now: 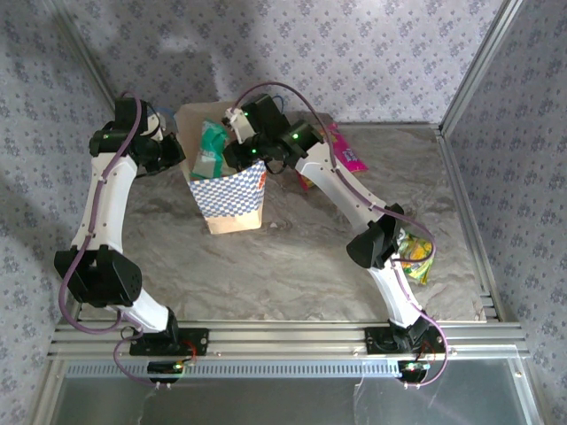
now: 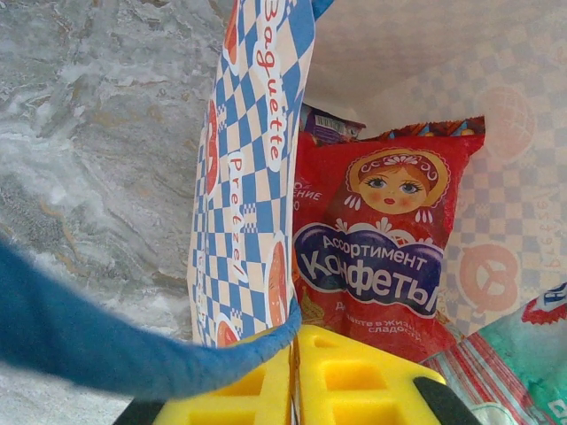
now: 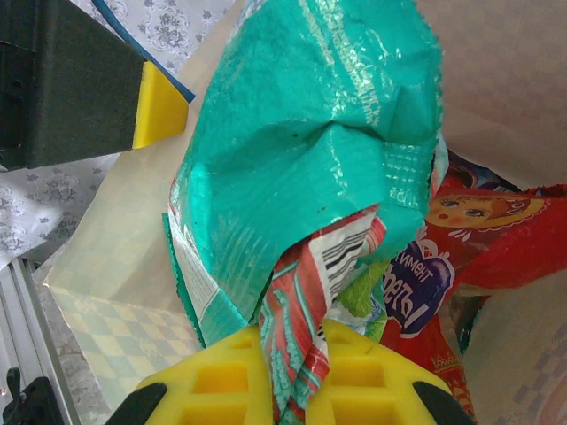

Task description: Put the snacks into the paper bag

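Observation:
The paper bag stands open at the back of the table, blue-white checks on its front. My left gripper is shut on the bag's side wall at the rim, next to a blue cord handle. Inside lie a large red packet and a purple one. My right gripper is shut on the crumpled end of a teal-white packet, which hangs in the bag's mouth above the red packet. On the table lie a magenta packet, an orange one and a green-yellow one.
The right arm's elbow hangs over the table beside the green-yellow packet. Metal frame rails border the table on the right and front. Patterned cloth walls close in the back and sides.

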Robot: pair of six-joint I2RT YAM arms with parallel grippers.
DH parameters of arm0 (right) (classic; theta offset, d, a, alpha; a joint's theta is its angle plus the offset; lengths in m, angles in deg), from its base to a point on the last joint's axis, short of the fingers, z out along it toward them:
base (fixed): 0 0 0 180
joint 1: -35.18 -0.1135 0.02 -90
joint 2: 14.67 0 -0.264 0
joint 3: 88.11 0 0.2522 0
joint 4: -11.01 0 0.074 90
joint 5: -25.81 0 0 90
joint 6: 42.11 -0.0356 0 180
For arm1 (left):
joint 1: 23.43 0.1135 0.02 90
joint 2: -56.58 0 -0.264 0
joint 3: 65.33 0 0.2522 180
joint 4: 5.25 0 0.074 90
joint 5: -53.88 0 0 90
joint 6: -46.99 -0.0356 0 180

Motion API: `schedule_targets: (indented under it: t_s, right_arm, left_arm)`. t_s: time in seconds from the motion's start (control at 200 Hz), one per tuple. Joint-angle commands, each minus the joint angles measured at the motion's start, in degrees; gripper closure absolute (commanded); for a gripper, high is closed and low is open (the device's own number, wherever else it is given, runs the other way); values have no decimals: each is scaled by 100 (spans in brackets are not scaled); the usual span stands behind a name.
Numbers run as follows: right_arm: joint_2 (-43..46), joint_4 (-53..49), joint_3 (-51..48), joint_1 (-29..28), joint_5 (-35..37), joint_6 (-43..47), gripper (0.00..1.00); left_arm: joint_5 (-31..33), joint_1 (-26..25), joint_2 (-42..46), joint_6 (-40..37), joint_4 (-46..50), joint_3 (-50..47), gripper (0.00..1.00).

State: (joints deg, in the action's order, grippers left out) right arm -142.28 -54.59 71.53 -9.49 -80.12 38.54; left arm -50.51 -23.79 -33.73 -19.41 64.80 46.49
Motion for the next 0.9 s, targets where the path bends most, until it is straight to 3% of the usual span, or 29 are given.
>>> schedule_targets:
  t_s: [0.0,0.675,0.895]
  right_arm:
    - [40,-50,265,-25,-218,117,100]
    - [-87,-204,274,-10,-400,64,100]
    - [-176,-283,283,-15,-508,56,94]
  left_arm:
    - [-125,50,38,25,-75,-15,90]
    - [-147,53,21,31,-96,-35,90]
    - [-169,53,-1,22,-86,-16,91]
